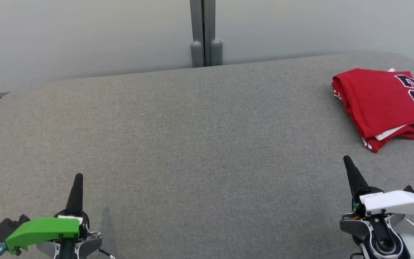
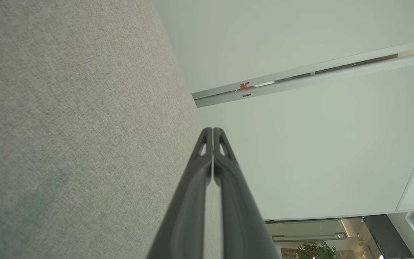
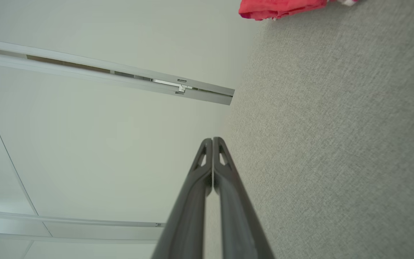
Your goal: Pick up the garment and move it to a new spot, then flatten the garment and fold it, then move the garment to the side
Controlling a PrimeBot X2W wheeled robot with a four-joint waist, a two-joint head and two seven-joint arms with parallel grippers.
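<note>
A red garment [image 1: 383, 104] with dark numerals and white trim lies folded at the far right of the grey fabric table [image 1: 192, 144]; a strip of it shows at the top of the right wrist view [image 3: 279, 9]. My right gripper [image 1: 347, 160] is shut and holds nothing, a short way in front of the garment's near corner. Down at the lower left, my left gripper [image 1: 79, 176] is shut too, far from the garment. In the wrist views the fingertips of the left gripper [image 2: 212, 130] and of the right gripper [image 3: 212, 139] press together with nothing between them.
A pale wall with a grey vertical post [image 1: 203, 32] stands behind the table's far edge. The table's rounded corners fall away at the far left and far right. Open fabric lies between the two grippers.
</note>
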